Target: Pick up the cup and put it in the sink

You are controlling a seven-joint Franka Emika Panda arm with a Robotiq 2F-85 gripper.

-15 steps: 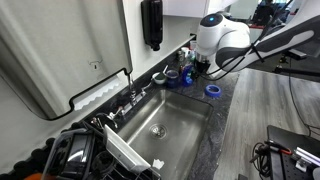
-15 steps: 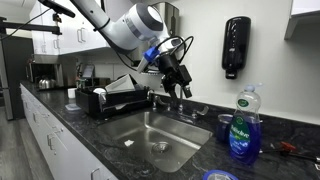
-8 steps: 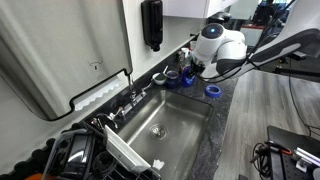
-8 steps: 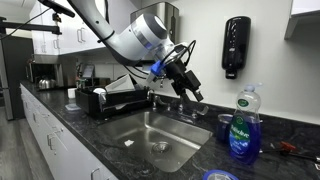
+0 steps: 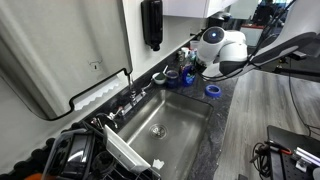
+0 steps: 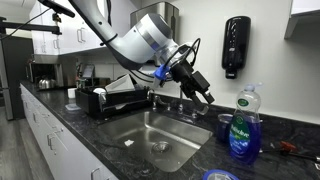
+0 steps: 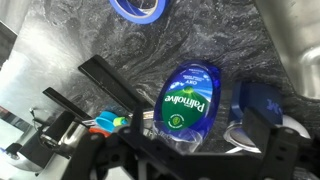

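- The arm [image 6: 105, 25] slants in from the upper left in an exterior view, ending in a bulky white wrist [image 6: 150, 35].
- The hand [image 6: 203, 90] hangs in the air, angled down and away from the wrist.
- In the wrist view its dark fingers [image 7: 108, 82] seem spread wide and empty, though their tips are hard to make out.

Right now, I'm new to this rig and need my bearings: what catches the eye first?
The robot's gripper hangs open beside a bright blue soap bottle on the dark counter beside the steel sink. A flat blue ring lies on the counter nearby.
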